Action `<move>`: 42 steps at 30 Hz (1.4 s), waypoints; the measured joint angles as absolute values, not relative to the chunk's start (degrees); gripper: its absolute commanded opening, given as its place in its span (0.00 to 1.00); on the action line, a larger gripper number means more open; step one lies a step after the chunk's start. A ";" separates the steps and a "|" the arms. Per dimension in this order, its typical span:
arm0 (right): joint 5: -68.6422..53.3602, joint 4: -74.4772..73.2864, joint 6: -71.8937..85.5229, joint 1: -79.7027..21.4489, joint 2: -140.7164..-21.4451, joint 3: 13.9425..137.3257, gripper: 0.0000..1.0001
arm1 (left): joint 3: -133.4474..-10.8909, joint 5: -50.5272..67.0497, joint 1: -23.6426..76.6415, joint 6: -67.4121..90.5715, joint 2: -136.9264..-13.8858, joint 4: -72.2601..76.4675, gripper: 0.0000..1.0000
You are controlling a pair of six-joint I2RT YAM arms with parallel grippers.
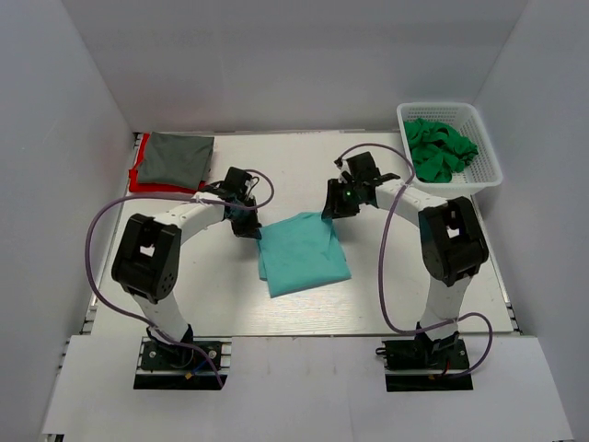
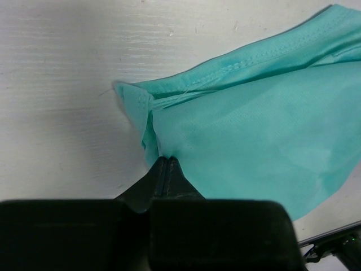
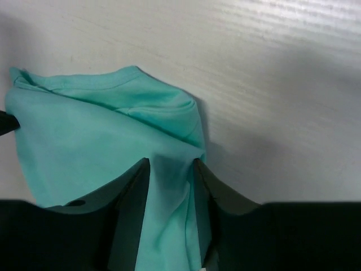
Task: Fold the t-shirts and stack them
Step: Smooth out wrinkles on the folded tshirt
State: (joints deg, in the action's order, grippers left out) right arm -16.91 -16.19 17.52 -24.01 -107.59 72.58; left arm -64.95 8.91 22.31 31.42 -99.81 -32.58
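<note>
A light teal t-shirt (image 1: 302, 253) lies folded in the middle of the table. My left gripper (image 1: 247, 224) is at its far left corner. In the left wrist view its fingertips (image 2: 166, 161) are shut together, pinching the edge of the teal cloth (image 2: 254, 141). My right gripper (image 1: 333, 207) is at the far right corner. In the right wrist view it (image 3: 172, 166) is open, with a ridge of the teal shirt (image 3: 101, 130) lying between its fingers. A dark grey t-shirt (image 1: 177, 157) lies folded on a red one (image 1: 138, 181) at the back left.
A white lattice basket (image 1: 488, 175) at the back right holds crumpled bright green t-shirts (image 1: 440, 149). White walls close in the table on the left, back and right. Purple cables loop beside both arms.
</note>
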 measured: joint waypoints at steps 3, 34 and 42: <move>-16.62 -16.84 17.37 -24.03 -109.43 74.98 0.04 | -65.30 8.78 22.31 31.07 -100.64 -32.53 0.00; -11.27 -12.71 21.02 -22.72 -115.31 79.26 0.06 | -66.08 -4.12 21.34 33.74 -105.10 -19.22 0.00; -9.85 -13.34 20.38 -21.47 -115.46 84.51 0.90 | -74.56 -4.91 20.29 33.87 -107.77 -22.17 0.99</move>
State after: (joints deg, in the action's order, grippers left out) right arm -9.85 -13.34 20.38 -21.47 -115.46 84.51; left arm -74.56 -4.91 20.29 33.87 -107.77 -22.17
